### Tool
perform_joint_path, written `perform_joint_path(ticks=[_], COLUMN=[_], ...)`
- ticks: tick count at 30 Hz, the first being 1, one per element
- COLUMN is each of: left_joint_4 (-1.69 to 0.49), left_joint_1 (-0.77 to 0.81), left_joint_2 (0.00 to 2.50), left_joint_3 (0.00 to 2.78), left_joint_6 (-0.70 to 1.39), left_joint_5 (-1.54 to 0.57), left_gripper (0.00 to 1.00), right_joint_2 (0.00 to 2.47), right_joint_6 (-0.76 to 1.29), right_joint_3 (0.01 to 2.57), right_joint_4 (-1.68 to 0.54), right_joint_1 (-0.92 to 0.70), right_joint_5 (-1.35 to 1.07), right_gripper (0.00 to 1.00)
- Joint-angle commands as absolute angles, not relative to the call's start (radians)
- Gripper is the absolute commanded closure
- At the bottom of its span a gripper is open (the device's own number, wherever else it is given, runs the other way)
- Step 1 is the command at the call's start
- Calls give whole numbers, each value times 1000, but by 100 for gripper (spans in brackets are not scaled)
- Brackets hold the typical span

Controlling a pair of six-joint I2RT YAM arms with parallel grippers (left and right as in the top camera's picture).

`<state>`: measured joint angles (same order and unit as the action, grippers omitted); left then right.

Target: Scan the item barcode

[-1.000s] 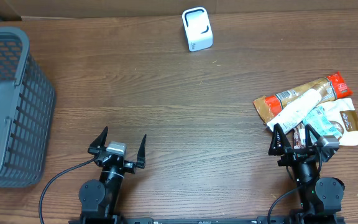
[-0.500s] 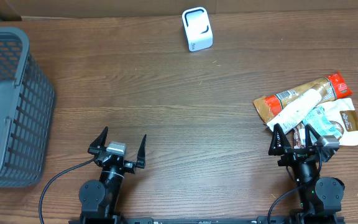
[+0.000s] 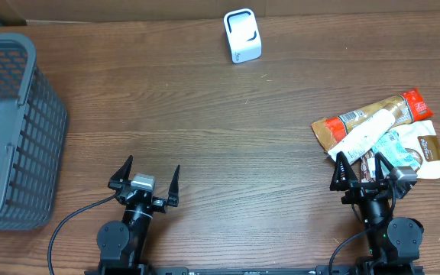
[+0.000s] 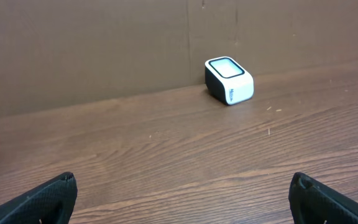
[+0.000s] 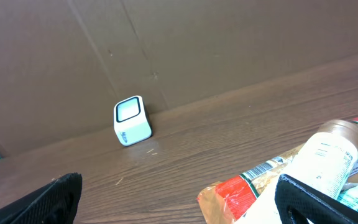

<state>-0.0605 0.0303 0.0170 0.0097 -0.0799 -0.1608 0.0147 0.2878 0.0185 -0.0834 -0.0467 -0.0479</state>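
Observation:
A white barcode scanner (image 3: 243,36) stands at the far edge of the table, also visible as the scanner (image 4: 229,79) and the scanner (image 5: 132,120) in the wrist views. A pile of items lies at the right: a brown and red pouch (image 3: 373,114), a white tube (image 3: 369,131) across it, a teal packet (image 3: 399,149) and a white pouch (image 3: 428,153). My right gripper (image 3: 366,162) is open at the pile's near edge, its right finger over the tube (image 5: 328,152) beside the pouch's red corner (image 5: 235,186). My left gripper (image 3: 153,166) is open over bare wood.
A grey mesh basket (image 3: 10,130) fills the left side of the table. A brown cardboard wall (image 4: 104,43) runs along the far edge behind the scanner. Dark wood tabletop (image 3: 205,122) lies between the arms and the scanner.

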Motion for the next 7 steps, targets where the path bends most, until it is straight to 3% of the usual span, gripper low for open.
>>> perform_joint_path(ticks=[1, 7], left_joint_4=[-61, -62], left_joint_1=[25, 25], left_joint_2=[4, 4], left_joint_3=[5, 5], left_joint_6=[-82, -82], left_joint_5=[-169, -170], left_gripper=[0, 0], right_joint_2=[3, 3], right_joint_6=[290, 290], right_joint_3=[8, 8], right_joint_4=[-80, -80], right_joint_1=[-51, -51], right_joint_5=[-46, -46], right_gripper=[0, 0])
